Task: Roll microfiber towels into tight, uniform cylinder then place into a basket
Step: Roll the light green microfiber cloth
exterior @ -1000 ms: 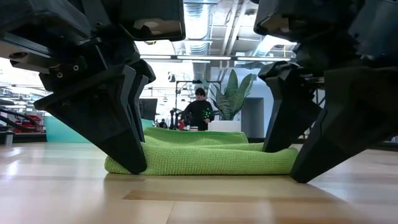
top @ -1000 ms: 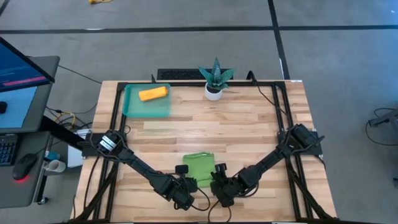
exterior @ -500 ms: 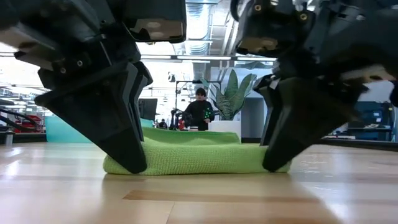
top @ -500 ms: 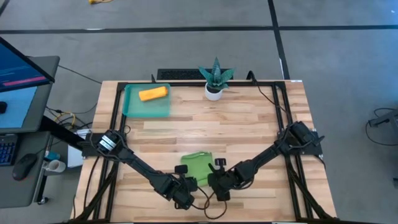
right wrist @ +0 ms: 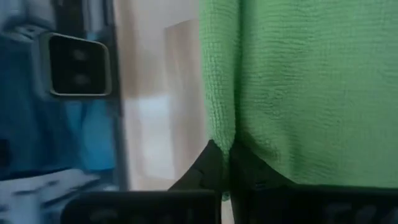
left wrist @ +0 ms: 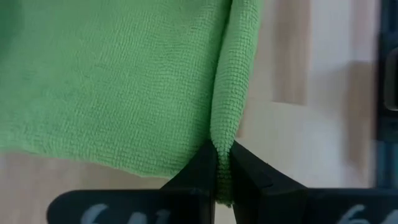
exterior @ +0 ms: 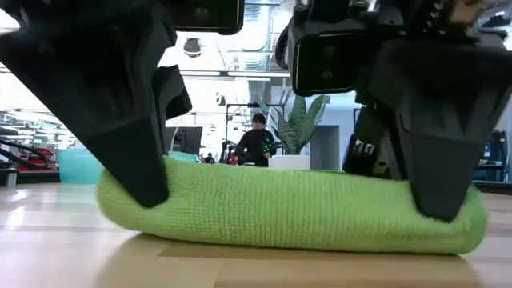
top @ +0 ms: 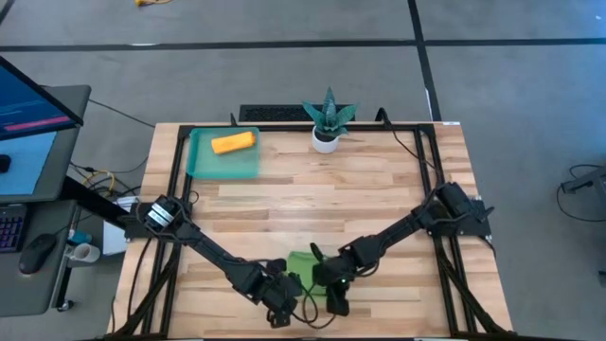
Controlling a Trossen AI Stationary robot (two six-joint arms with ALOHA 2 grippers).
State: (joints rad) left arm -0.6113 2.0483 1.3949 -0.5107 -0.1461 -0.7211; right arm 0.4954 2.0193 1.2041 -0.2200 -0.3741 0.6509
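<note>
The lime green microfiber towel (top: 305,266) lies folded near the table's near edge, with a thick rounded near edge (exterior: 288,216). My left gripper (top: 287,282) is shut on its left end and my right gripper (top: 320,278) on its right end. In the low view the left gripper (exterior: 148,192) and the right gripper (exterior: 436,210) come down onto the two ends. The orange towel (top: 232,143) lies rolled up in the teal basket (top: 201,166) at the far left. My left gripper pinches the green towel's rounded near fold at its left end (left wrist: 225,134) between its two fingers, coming steeply from above. The fingers (left wrist: 202,171) meet on the fold. The rest of the towel lies spread on the table beyond them. My right gripper pinches the same rounded fold at its right end (right wrist: 221,124) between its two fingers (right wrist: 214,163), slanting down from above. The cloth beyond the fingers lies flat on the table.
A small white pot with a spiky green plant (top: 328,123) stands at the far edge, right of the basket. Bare wooden table (top: 379,185) lies between the towel and the far edge. A black frame (top: 428,180) runs along the sides of the table.
My right gripper has gone toward the table's near edge onto the towel's right end, rolled about its wrist, and shut on the cloth. The towel's near edge has bulged into a thicker, rounder fold, and from above the towel shows shorter.
</note>
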